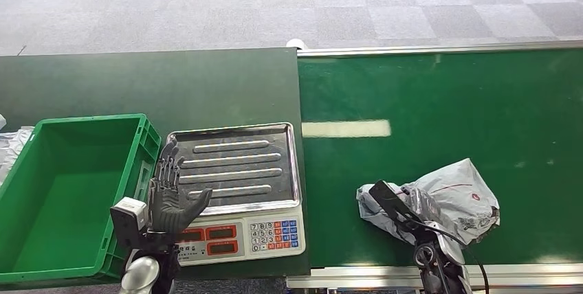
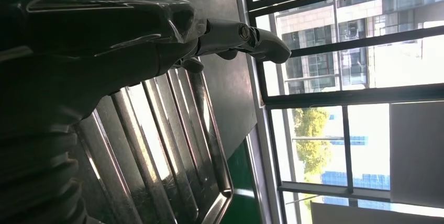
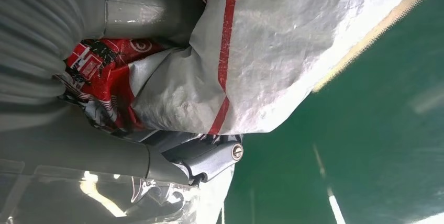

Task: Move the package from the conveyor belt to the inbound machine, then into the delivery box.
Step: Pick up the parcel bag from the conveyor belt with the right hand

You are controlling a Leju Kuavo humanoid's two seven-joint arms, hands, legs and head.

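A crumpled silver-grey plastic package [image 1: 457, 194] with red print lies on the green conveyor belt [image 1: 447, 102] near its front edge. My right hand [image 1: 401, 210] grips the package's left end. In the right wrist view the thumb and fingers [image 3: 204, 161] close around the package [image 3: 272, 51]. The inbound machine is a scale [image 1: 240, 233] with a ribbed steel tray [image 1: 234, 170], and nothing is on it. My left hand [image 1: 167, 194] is held upright and open at the tray's front left corner, fingers spread, holding nothing. The left wrist view shows this left hand [image 2: 104, 41] over the tray [image 2: 173, 166]. The green delivery box [image 1: 141, 163] stands left of the scale.
The scale and box sit on a dark green table [image 1: 137, 81] that butts against the belt. White bags [image 1: 10, 146] lie at the far left edge. Grey carpet floor [image 1: 275, 12] runs behind. A metal rail [image 1: 440, 49] edges the belt's far side.
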